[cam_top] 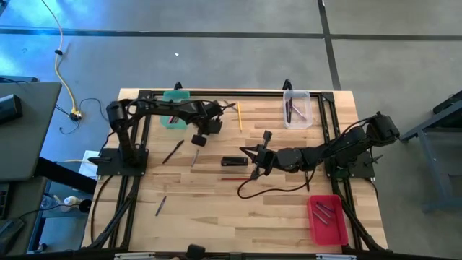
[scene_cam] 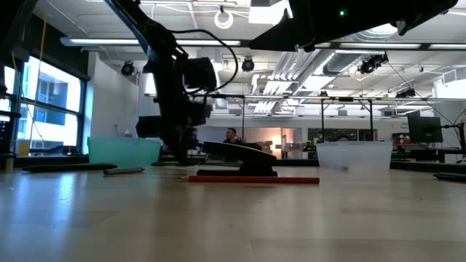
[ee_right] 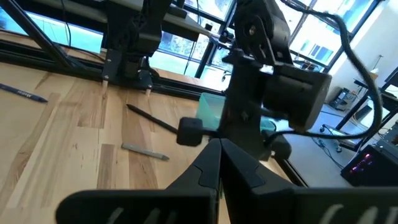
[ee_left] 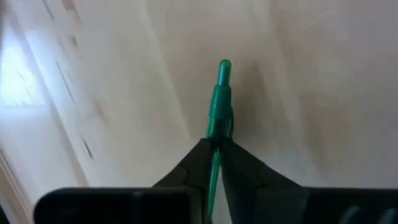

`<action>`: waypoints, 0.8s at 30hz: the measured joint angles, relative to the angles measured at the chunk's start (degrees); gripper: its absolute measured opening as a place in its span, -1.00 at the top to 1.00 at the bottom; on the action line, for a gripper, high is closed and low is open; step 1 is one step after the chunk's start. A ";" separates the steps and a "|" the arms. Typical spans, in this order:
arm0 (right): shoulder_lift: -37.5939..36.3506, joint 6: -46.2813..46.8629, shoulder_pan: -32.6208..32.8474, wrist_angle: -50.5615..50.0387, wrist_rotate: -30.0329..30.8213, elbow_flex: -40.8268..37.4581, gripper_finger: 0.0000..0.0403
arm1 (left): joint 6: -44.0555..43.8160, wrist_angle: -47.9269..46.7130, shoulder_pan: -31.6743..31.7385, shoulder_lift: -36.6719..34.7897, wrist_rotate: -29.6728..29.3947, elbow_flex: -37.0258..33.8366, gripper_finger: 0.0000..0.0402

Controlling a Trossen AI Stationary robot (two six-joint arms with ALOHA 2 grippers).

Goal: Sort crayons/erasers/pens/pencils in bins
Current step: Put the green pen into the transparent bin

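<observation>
The green pencil point(ee_left: 218, 106) ran straight out from between the left gripper's point(ee_left: 215, 147) two dark fingers, its long axis in line with the claw's reach and its tip pointing away over bare wood. The fingers were pinched together on its shaft, so I judged it grasped, not merely touched. From above, that gripper point(cam_top: 200, 139) hung over the far-left part of the table point(cam_top: 216, 209), just beside the translucent green bin point(cam_top: 173, 119), with the bin lying back towards the left arm's own base. That was the relation the coming move hung on: the pencil was longer than the bin is wide, so it would need turning along the bin's length, or it would ride on the rims.

The right gripper point(cam_top: 254, 170) waited clenched and empty near the table's middle, above a red pencil point(cam_top: 233, 178) and close to a small black block point(cam_top: 234, 160). The left arm was plainly the nearer to the green bin.
</observation>
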 joint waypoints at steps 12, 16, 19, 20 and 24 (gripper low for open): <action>0.00 0.51 0.02 -2.49 0.00 -0.02 1.00 | -6.60 -0.63 -1.05 -5.43 6.24 0.11 1.00; -0.02 1.67 0.02 -3.44 0.01 -0.02 1.00 | -8.24 -1.60 -1.88 -4.77 4.11 0.11 1.00; 0.00 2.28 0.02 -3.82 0.00 -0.02 1.00 | -10.38 -0.12 -0.99 -4.84 1.30 0.22 0.97; 0.00 2.74 0.02 -3.99 0.02 -0.02 1.00 | -10.65 -0.53 -0.24 -4.84 1.11 0.22 0.94; 0.00 2.93 0.02 -4.48 0.01 -0.02 1.00 | -11.11 -2.90 2.61 -4.42 0.87 0.22 0.77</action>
